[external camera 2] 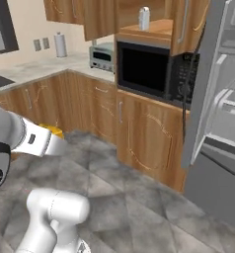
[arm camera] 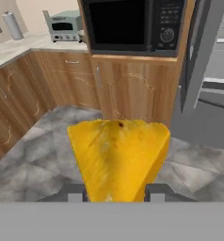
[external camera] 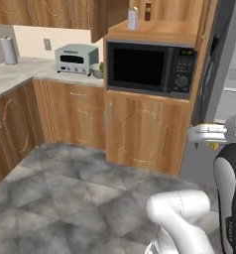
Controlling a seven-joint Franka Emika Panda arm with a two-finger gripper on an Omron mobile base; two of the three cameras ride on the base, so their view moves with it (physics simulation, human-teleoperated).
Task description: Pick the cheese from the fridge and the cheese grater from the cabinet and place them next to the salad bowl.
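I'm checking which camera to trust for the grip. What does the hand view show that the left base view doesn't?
Hand view alone: the cheese as a big yellow wedge held between the gripper's dark fingertips.

Left base view alone: the salad bowl beside the toaster oven, and the cheese grater above the microwave.

Both: microwave, toaster oven, the wooden cabinet door below, the open fridge.

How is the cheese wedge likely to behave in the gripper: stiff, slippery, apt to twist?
The cheese looks like a solid wedge keeping its shape between the fingers, so probably stiff. Its sides taper, so it may slip or pivot if the grip is light. It is large beside the fingertips, but likely light.
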